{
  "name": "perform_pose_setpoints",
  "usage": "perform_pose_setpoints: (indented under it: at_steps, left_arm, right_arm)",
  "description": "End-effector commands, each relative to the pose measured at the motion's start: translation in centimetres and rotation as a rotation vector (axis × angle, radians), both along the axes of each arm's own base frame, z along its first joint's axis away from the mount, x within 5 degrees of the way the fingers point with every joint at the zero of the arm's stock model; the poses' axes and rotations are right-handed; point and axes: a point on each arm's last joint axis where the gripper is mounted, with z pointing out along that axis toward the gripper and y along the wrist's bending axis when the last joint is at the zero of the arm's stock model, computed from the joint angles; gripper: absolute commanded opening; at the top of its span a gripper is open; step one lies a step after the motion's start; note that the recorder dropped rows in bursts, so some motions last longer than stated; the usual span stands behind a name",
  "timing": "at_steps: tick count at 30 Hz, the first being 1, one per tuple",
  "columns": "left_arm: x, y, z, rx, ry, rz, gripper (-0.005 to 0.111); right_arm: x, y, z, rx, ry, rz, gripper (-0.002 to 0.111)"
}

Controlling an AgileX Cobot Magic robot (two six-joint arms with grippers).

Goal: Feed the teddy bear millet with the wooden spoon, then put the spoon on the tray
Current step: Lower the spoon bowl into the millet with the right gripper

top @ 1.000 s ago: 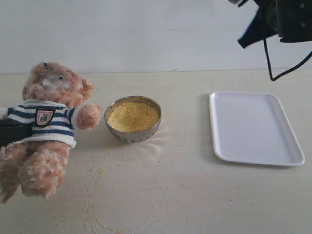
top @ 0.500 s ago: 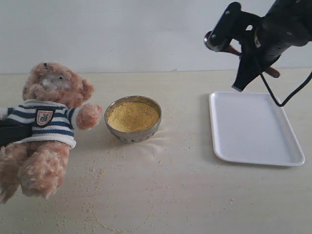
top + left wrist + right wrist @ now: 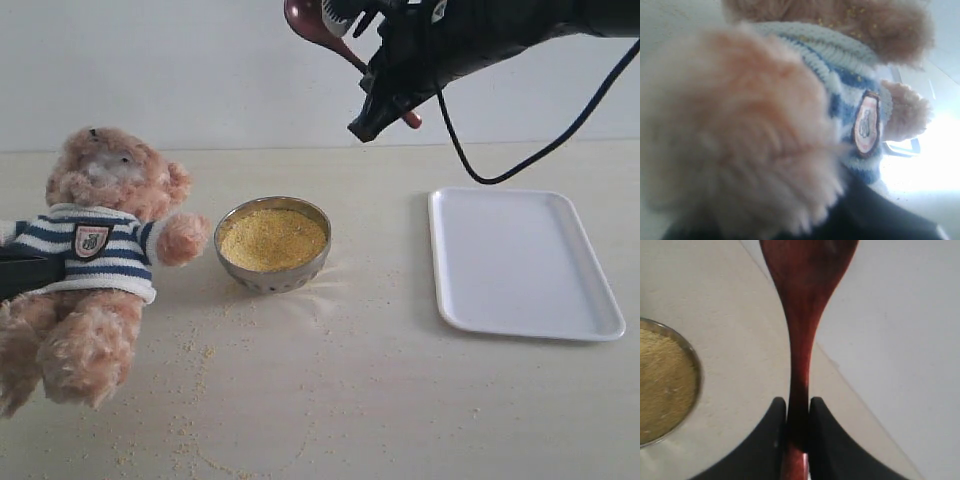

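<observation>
The right pincer (image 3: pixel 797 412) is pressed together on the slim handle of the wooden spoon (image 3: pixel 305 20), pinching it near the tail end, so the oval scoop sticks out well ahead of the tips. It hangs high in the air. The bowl (image 3: pixel 275 278) of millet (image 3: pixel 272 238) lies below it and a little ahead. The teddy bear (image 3: pixel 100 240) is further ahead, beyond the bowl, and the tray (image 3: pixel 520 260) lies below and behind the pincer. The left pincer (image 3: pixel 28 272) is a dark shape against the bear's side; it pinches the bear.

The spoon is glossy, hard and thin where it is held, so I judge it may swivel or slide between the tips when the scoop digs in. The bowl is light, round, shiny metal, and a sideways push could shove it across the smooth worktop (image 3: pixel 380 400). The millet is fine, dry and loose. It would roll off a shallow scoop at any tilt and add to the stray grains (image 3: pixel 195 360) already scattered. The bear is soft and fluffy in a knitted striped jumper, and a firm poke could tip it. The tray is flat white plastic with a low rim.
</observation>
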Motion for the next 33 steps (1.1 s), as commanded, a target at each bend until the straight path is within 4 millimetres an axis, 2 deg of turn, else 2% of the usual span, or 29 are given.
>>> perform_pose_setpoints:
  at_steps: [1,4,7,10,14,20,33]
  left_arm:
    - [0.1,0.0,0.3,-0.02,-0.017,0.009,0.005]
    - [0.2,0.0,0.3,-0.024,-0.018,0.015,0.005]
    - [0.3,0.1,0.4,-0.034,-0.023,0.031,0.005]
    - [0.4,0.1,0.5,-0.044,-0.027,0.047,0.005]
    - [0.5,0.2,0.5,-0.053,-0.031,0.062,0.005]
    - [0.5,0.2,0.5,-0.045,-0.028,0.067,0.005]
    - [0.6,0.6,0.0,0.005,-0.005,0.1,0.005]
  right_arm:
    - [-1.5,0.5,-1.3,-0.015,0.192,0.112,0.0]
    - [-2.3,0.9,-2.3,-0.054,0.295,0.217,0.0]
    - [-2.3,1.2,-2.8,-0.084,0.369,0.252,0.0]
    - [-1.5,1.5,-2.9,-0.134,0.393,0.255,0.0]
    - [-0.4,3.5,-2.7,-0.241,0.355,0.252,0.0]
    - [-1.1,4.4,-5.5,-0.484,0.454,0.273,0.0]
    - [-1.0,5.2,-5.2,-0.501,0.379,0.243,0.0]
